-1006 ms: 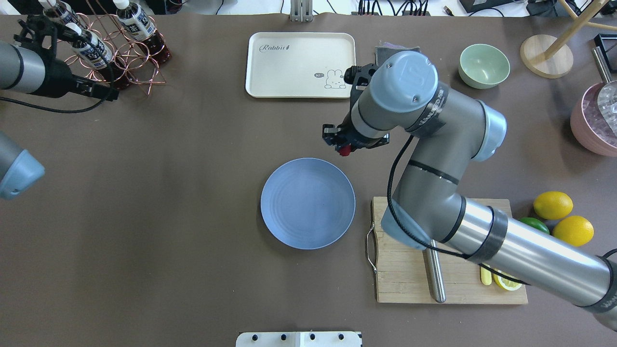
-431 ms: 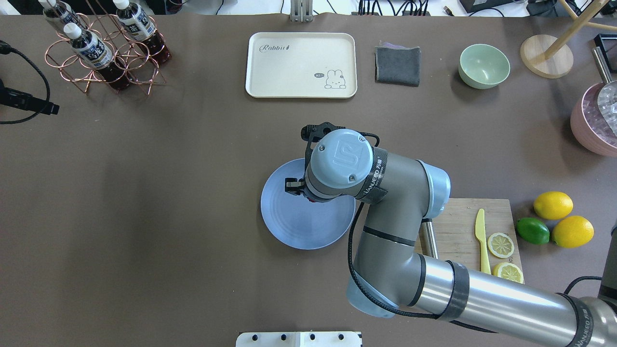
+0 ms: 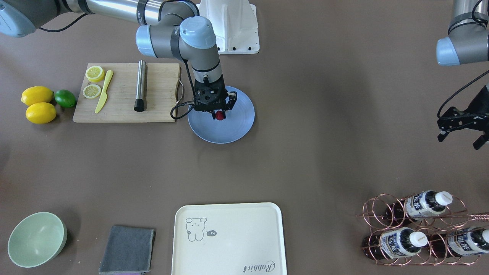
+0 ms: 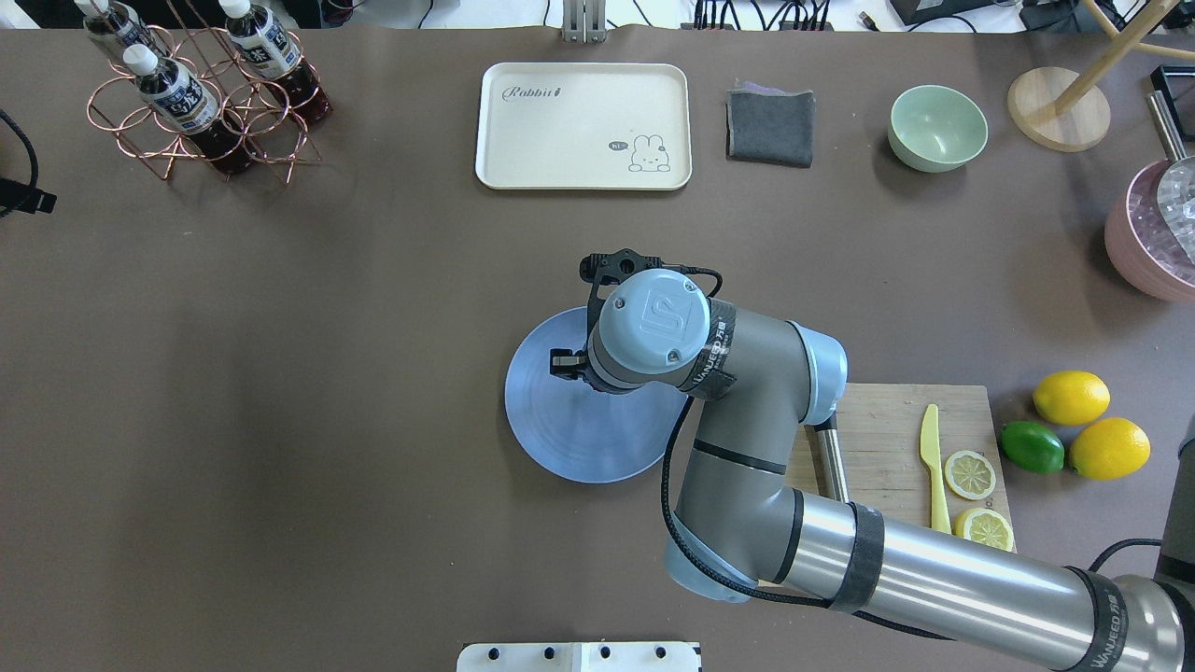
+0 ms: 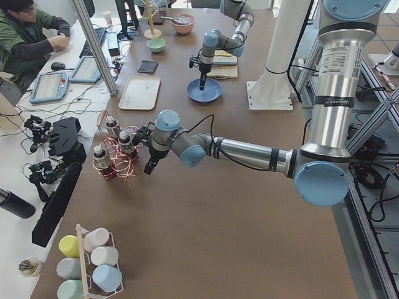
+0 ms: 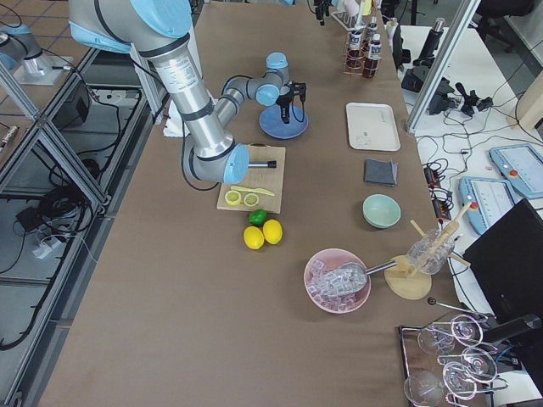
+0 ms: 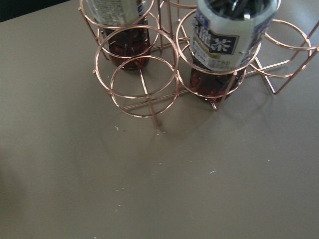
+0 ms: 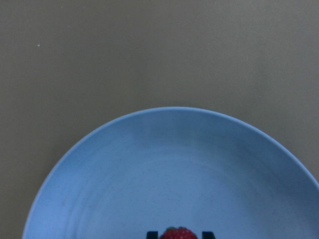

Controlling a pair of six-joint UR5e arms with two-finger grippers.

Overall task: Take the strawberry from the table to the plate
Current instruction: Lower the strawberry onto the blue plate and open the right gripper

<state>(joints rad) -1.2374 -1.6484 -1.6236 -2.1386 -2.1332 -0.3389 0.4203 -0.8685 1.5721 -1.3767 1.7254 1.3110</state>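
Pinching a bumpy red strawberry [image 3: 219,115] over the plate [image 3: 240,126], right gripper [image 3: 219,113]; hidden overhead, seen at wrist view's 6 o'clock.

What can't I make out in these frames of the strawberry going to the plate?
- Strawberry: the right wrist view's bottom edge cuts it off. In the overhead view, the right arm hides it.
- Whether it touches the plate: the front view looks steeply down, and it is too small in the side views.
- Left end effector: the overhead view's left edge cuts it off, but the front view shows it open.
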